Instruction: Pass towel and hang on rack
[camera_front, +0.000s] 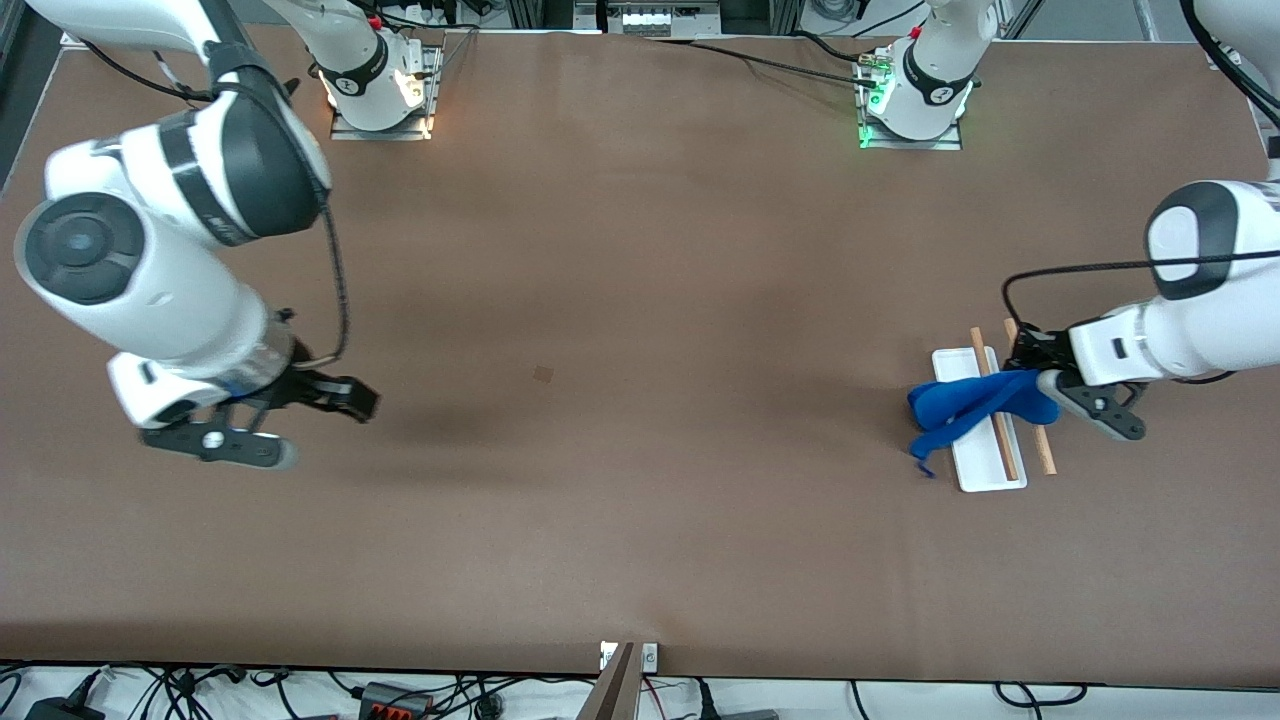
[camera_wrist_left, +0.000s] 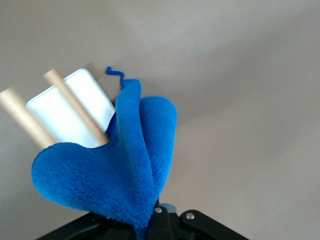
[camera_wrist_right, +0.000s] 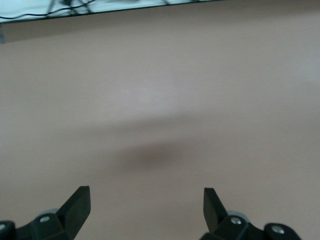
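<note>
2 light wooden rods of the small white-based rack are below the bright royal-blue plush towel, held in the air at the left arm's end of the brown table. Left gripper sits over the rods, fingers clamped tight on 1 end of the towel; the rest hangs out from the fingertips over the rack base. Right gripper moves over bare table at the right arm's end, fingers spread wide, holding nothing.

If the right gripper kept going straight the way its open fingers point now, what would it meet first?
Probably only the bare brown table top. The right gripper hangs open and empty over the right arm's end of the table, and nothing lies ahead of it in the right wrist view, though depth there is hard to judge.
</note>
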